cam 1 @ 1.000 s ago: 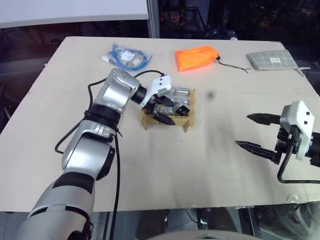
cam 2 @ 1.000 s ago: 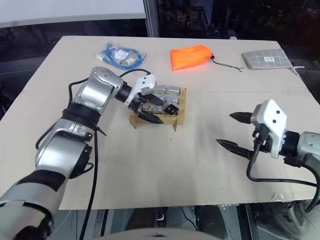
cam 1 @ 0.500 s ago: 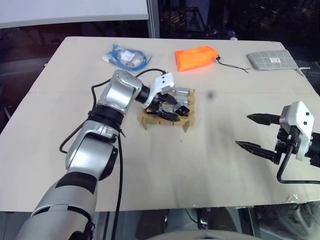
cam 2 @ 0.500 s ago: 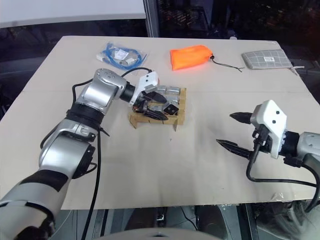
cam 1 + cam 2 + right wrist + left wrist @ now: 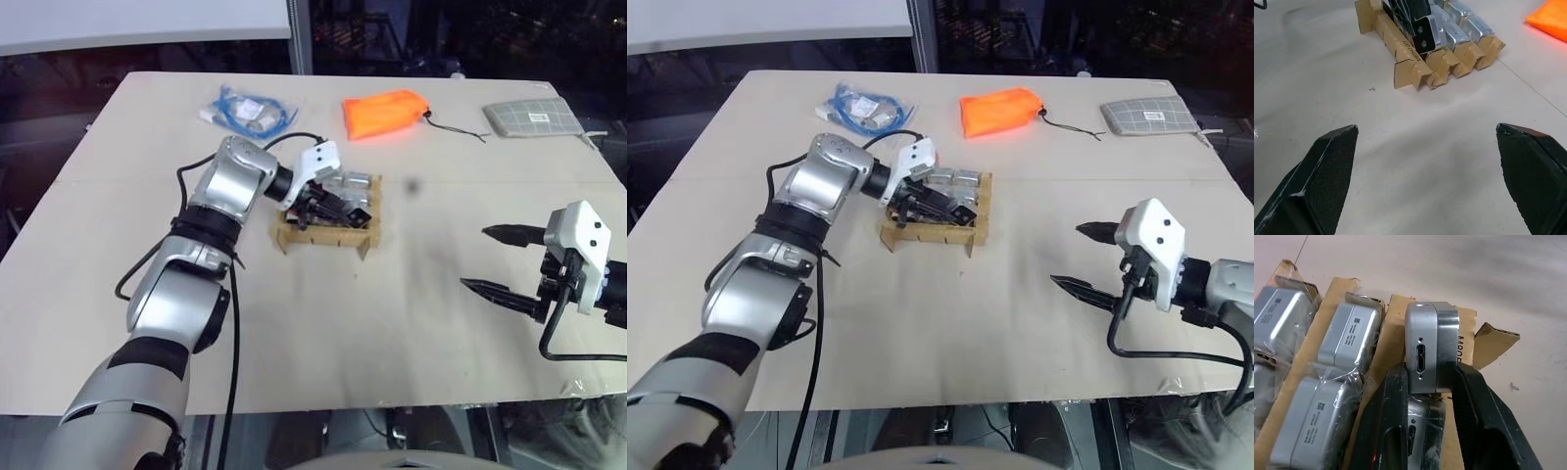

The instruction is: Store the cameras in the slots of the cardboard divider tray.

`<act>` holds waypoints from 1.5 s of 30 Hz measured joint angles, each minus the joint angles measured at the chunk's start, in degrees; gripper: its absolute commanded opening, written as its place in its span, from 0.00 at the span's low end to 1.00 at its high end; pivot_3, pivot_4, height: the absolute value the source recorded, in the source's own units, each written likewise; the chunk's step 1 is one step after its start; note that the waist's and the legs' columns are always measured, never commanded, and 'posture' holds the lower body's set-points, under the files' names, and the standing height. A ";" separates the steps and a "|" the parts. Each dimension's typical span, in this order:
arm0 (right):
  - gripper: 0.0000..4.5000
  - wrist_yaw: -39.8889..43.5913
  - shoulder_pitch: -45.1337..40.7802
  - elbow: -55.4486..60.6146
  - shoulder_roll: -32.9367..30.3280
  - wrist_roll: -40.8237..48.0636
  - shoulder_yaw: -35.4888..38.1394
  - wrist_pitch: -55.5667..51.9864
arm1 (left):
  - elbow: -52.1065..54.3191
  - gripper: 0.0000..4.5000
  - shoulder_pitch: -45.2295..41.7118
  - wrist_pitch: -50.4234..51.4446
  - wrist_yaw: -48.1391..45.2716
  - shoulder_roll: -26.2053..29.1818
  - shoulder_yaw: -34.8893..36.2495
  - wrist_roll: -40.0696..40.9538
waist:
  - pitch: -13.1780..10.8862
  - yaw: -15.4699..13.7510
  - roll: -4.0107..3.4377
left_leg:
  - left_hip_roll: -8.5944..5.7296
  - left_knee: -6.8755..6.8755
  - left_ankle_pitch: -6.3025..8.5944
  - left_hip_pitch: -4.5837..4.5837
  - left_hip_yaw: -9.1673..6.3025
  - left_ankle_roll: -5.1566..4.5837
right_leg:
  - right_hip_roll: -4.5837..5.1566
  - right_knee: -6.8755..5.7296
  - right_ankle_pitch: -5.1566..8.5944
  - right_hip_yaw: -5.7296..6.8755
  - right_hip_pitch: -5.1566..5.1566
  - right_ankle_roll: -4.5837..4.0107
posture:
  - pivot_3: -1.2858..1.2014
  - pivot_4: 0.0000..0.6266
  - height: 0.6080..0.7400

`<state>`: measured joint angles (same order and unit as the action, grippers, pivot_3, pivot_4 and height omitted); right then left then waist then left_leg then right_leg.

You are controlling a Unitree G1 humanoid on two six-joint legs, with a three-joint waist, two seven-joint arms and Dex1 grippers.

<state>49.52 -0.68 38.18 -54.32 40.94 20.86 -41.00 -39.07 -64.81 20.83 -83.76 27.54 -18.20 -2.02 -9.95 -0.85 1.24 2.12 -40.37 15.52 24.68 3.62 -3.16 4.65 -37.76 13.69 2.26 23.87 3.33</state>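
At the far left of the table (image 5: 118, 323) lies a clear bag of blue cable (image 5: 250, 108); what else it holds is too small to make out. Right of it, the left gripper (image 5: 1430, 382) reaches over the tray (image 5: 328, 235), which sits a little left of the table's middle. Its fingers (image 5: 1383, 431) are pinched shut on a silver camera (image 5: 1431, 347), held at its lower half with the port side showing; the black lens face with its two lenses shows too. This camera stands at the tray's end slot, by the cardboard edge. Its base has not been lifted clear of the slot. A second camera (image 5: 1422, 431) lies below, mostly hidden between the fingers.

Other cameras in plastic wrap (image 5: 1349, 335) fill neighbouring slots, some cut off at the picture's edge. In the head views the gripper head and fingers hide much of the tray, so the count of filled slots is unclear.

Behind the tray, towards the far edge, lies an orange pouch (image 5: 384, 113) with a dark cord. Further right is a grey checked pouch (image 5: 534, 117), its right end close to the table's edge.

At the right, the right gripper (image 5: 502, 262) hangs above bare table, well apart from the tray, its fingers (image 5: 1327, 166) spread wide with nothing between them. Its arm is cut off by the frame.
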 measured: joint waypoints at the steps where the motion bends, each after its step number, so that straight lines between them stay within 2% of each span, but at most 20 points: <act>1: 1.00 0.00 0.00 0.00 0.00 -0.01 -0.07 0.00 | -0.25 0.15 -0.38 -0.36 -0.27 0.00 -0.21 -0.06 | 0.00 -0.02 0.00 | 0.00 0.00 -0.04 0.01 0.00 0.07 | 0.00 0.00 0.00 0.00 0.00 0.00 | 0.52 0.24 1.00; 6: 1.00 0.00 0.15 0.00 0.00 -0.08 -0.24 0.06 | -3.45 0.15 -5.50 -5.74 -3.89 0.44 -2.68 -2.34 | 0.00 -0.04 0.00 | -0.02 0.00 -0.04 0.00 0.01 0.07 | 0.00 0.01 0.00 0.00 0.00 0.00 | 0.52 0.24 1.00; 9: 1.00 -0.02 0.15 -0.02 0.01 -0.14 -0.60 0.12 | -8.85 0.15 -9.64 -11.17 -6.14 0.46 -4.97 -4.97 | 0.00 0.00 0.00 | -0.02 0.00 0.06 0.00 0.02 -0.10 | -0.01 0.01 0.00 0.00 0.00 0.00 | 0.52 0.24 1.00; 17: 1.00 -0.62 0.09 -0.03 0.84 -0.46 -2.42 0.85 | -15.39 0.15 -13.57 -19.92 -8.19 -0.93 -9.50 -8.64 | 0.00 0.03 0.00 | -0.01 0.00 0.06 0.00 0.01 -0.11 | 0.00 0.01 0.00 0.00 0.00 0.00 | 0.52 0.24 1.00; 27: 1.00 -1.61 0.47 0.00 1.38 -0.73 -2.45 1.18 | -21.26 0.15 -16.56 -25.08 -8.14 -3.85 -11.30 -12.36 | 0.01 0.03 0.01 | 0.00 0.00 0.08 -0.01 0.01 -0.13 | -0.01 0.00 0.00 0.00 0.00 0.00 | 0.52 0.24 1.00; 38: 1.00 -2.52 1.94 0.33 2.48 -1.44 -2.65 1.40 | -26.28 0.15 -18.97 -25.68 -6.79 -6.77 -11.49 -15.87 | 0.01 0.04 0.01 | 0.00 0.00 0.08 -0.01 0.01 -0.13 | -0.01 0.00 0.00 0.00 0.00 0.00 | 0.52 0.24 1.00; 40: 1.00 -2.56 1.98 0.61 2.58 -1.46 -2.65 1.46 | -26.45 0.37 -19.07 -26.05 -6.89 -6.84 -11.49 -16.17 | 0.01 0.05 0.01 | 0.00 0.00 0.08 -0.01 0.00 -0.14 | 0.00 -0.01 0.00 0.00 0.00 0.00 | 0.52 0.24 1.00; 45: 1.00 -2.57 2.15 0.69 2.66 -1.69 -2.65 1.79 | -26.98 0.84 -19.08 -26.69 -6.94 -6.95 -11.48 -17.50 | 0.00 0.01 0.02 | 0.00 0.00 0.08 0.02 -0.01 -0.14 | 0.00 0.01 0.00 0.00 0.01 0.00 | 0.52 0.24 1.00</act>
<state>46.95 1.48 38.87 -51.66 39.24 18.21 -39.21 -66.05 -83.89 -5.86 -90.70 20.59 -29.68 -19.52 -9.95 -0.84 1.26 2.12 -40.37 15.60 24.70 3.61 -3.30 4.65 -37.76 13.69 2.27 23.88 3.33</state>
